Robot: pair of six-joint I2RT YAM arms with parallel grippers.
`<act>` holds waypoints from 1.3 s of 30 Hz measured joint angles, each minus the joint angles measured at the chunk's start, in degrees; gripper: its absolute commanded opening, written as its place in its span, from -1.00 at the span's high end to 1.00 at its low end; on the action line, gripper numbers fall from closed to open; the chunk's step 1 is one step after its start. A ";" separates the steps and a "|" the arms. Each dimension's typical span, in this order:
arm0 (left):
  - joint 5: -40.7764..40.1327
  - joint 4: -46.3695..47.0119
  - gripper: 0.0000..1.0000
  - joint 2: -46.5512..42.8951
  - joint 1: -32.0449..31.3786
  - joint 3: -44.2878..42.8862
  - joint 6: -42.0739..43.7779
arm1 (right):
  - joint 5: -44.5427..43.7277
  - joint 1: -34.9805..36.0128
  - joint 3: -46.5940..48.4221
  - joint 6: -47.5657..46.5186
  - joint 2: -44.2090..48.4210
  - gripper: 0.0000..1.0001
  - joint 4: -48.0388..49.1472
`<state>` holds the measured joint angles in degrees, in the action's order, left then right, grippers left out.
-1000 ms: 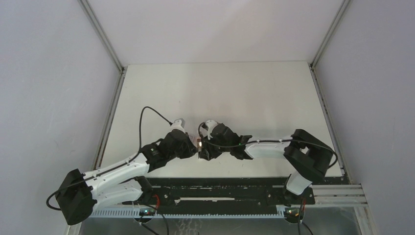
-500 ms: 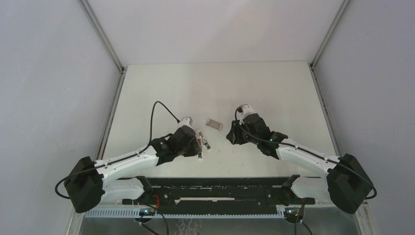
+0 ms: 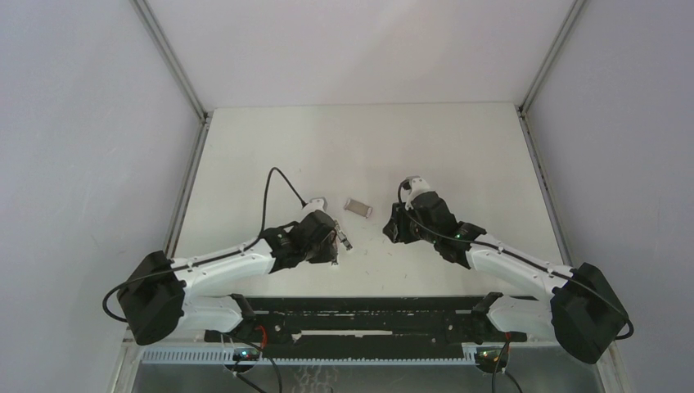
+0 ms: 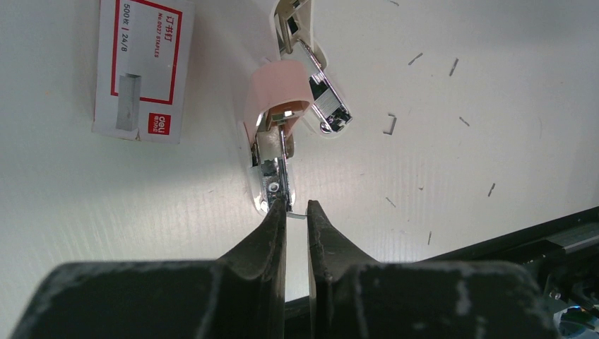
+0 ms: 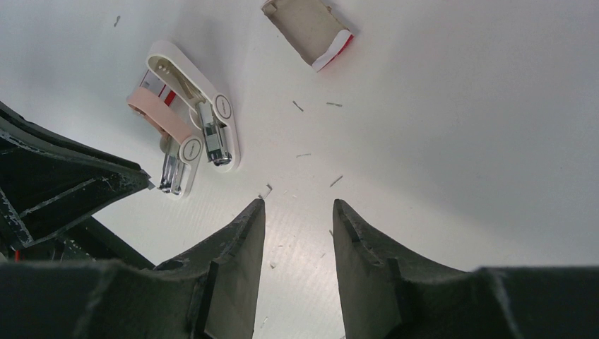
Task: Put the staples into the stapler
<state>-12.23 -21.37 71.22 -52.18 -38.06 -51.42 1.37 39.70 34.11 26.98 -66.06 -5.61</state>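
A pink stapler and a white one lie swung open on the table, their metal rails exposed; they also show in the top view [image 3: 343, 236] and the right wrist view [image 5: 185, 113]. My left gripper [image 4: 297, 208] is at the near end of one rail [image 4: 273, 176], nearly shut on a short silver strip of staples [image 4: 299, 215]. In the top view the left gripper [image 3: 331, 248] sits right by the staplers. My right gripper [image 5: 298, 205] is open and empty, over bare table to the staplers' right [image 3: 392, 231].
The staple box [image 4: 141, 67], white with a red label, lies beyond the staplers [image 3: 358, 207] [image 5: 309, 28]. Loose single staples [image 4: 389, 125] are scattered on the white table to the right of the staplers. The black base rail [image 3: 368, 315] runs along the near edge.
A second ago both grippers met at the staplers. The right gripper has drawn away to the right; the left gripper stays at the staplers with the strip.
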 measured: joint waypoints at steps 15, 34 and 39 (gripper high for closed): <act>-0.13 -0.72 0.99 2.51 -0.20 -0.87 0.00 | 0.20 -0.66 -0.26 0.07 0.00 0.21 -0.20; -0.11 -0.70 1.00 4.96 -0.22 -0.98 0.00 | 0.63 -0.72 -0.33 0.22 -0.02 0.21 -0.20; -0.11 -0.66 1.00 5.18 -0.22 -0.98 0.00 | 0.63 -0.74 -0.33 0.26 -0.07 0.21 -0.17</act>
<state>-12.34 -22.02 76.40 -52.40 -39.05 -51.42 2.00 38.96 33.78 27.24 -66.13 -5.78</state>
